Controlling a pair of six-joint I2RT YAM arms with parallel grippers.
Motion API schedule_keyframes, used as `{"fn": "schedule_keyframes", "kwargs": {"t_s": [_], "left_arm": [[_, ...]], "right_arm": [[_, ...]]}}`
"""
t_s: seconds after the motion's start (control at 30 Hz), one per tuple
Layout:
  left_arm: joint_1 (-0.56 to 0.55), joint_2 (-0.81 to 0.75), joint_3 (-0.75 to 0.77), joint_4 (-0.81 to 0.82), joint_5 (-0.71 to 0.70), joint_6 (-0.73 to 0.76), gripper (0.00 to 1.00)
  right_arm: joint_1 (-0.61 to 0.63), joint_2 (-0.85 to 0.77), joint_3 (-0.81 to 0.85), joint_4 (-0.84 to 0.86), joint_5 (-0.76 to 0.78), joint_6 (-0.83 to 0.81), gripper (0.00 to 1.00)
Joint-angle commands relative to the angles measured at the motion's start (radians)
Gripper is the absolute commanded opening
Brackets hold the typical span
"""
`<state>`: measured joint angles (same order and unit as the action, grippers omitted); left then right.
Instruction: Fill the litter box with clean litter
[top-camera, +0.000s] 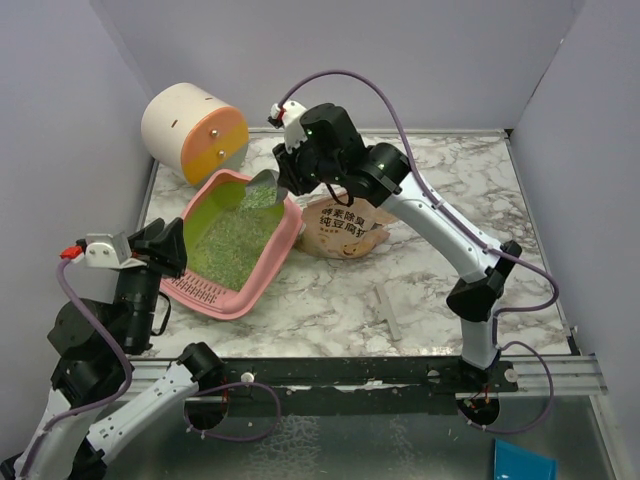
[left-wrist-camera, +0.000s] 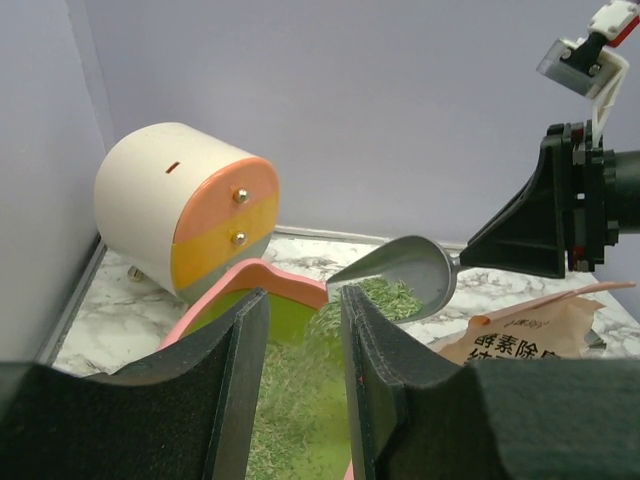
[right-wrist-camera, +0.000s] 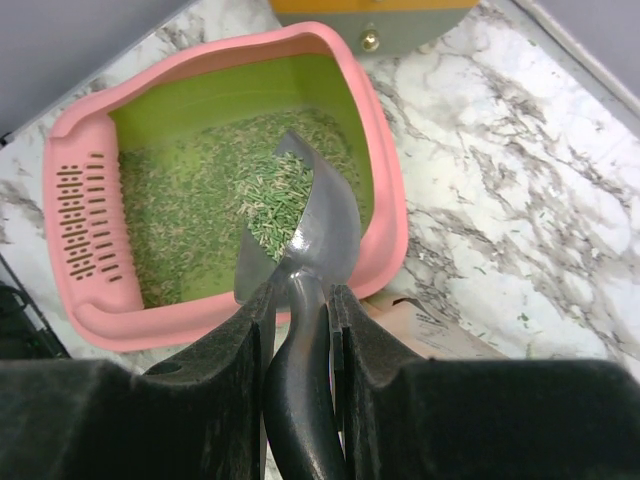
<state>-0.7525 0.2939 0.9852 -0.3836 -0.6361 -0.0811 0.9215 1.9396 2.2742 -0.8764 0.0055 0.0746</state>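
The pink litter box (top-camera: 292, 232) lies at the table's left, its lime bottom partly covered by greenish clean litter (top-camera: 235, 240). My right gripper (right-wrist-camera: 302, 295) is shut on the dark handle of a metal scoop (right-wrist-camera: 325, 225). The scoop is tilted over the box's far end, and litter (right-wrist-camera: 275, 205) slides off its lip. In the left wrist view the grains stream (left-wrist-camera: 335, 315) down from the scoop (left-wrist-camera: 405, 265). My left gripper (left-wrist-camera: 302, 300) stands at the box's grille-end corner (top-camera: 178, 250), jaws apart, nothing seen between them.
A cream-and-orange cylinder (top-camera: 195, 130) stands behind the box against the left wall. A tan paper bag (top-camera: 345, 225) lies just right of the box, under my right arm. A grey strip (top-camera: 388, 310) lies on the marble. Walls close in on three sides.
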Motion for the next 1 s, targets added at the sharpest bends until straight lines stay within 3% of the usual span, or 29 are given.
{"fn": "schedule_keyframes", "kwargs": {"t_s": [0.0,0.63,0.97], "left_arm": [[-0.001,0.043,0.004,-0.016,0.027,0.009,0.38],[-0.001,0.089,-0.003,-0.031,0.051,0.019,0.39],[-0.001,0.144,0.004,-0.016,0.095,0.025,0.46]], "right_arm": [[0.028,0.039,0.104,-0.089,0.116,-0.062,0.01],[0.189,0.024,0.048,-0.062,0.478,-0.228,0.01],[0.189,-0.188,-0.047,0.045,0.566,-0.238,0.01]]}}
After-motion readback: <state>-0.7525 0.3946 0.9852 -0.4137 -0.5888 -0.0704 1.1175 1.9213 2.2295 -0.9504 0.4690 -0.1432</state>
